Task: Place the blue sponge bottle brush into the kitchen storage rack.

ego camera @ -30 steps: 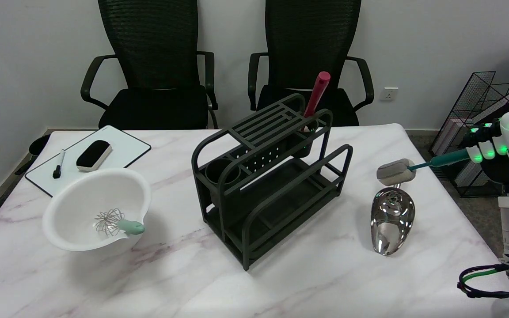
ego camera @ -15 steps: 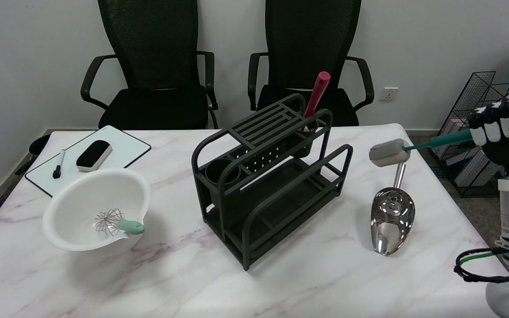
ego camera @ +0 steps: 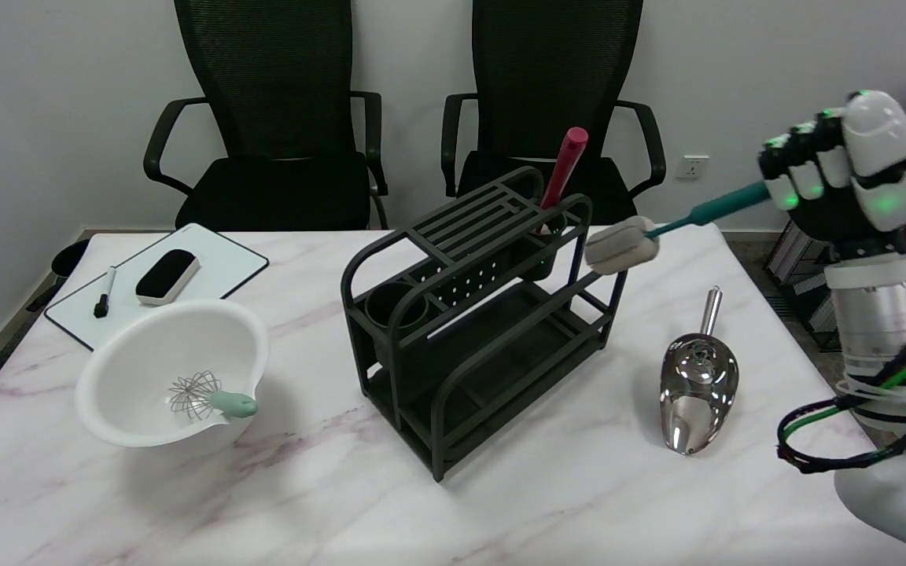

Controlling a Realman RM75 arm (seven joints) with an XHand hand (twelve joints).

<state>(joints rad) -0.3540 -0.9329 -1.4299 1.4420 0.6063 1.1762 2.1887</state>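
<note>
Teal plastic forms the stiff handle of the bottle brush (ego camera: 661, 227), and the right hand (ego camera: 838, 177) has its fingers wrapped tight around the far end of that handle, holding the brush in the air. From the hand the brush slants down and away to its grey sponge head, which hangs just beside the near upper rail of the dark storage rack (ego camera: 476, 314). It looks light, rigid along the shaft and soft at the tip, so the handle end seems the sound place to hold.
</note>
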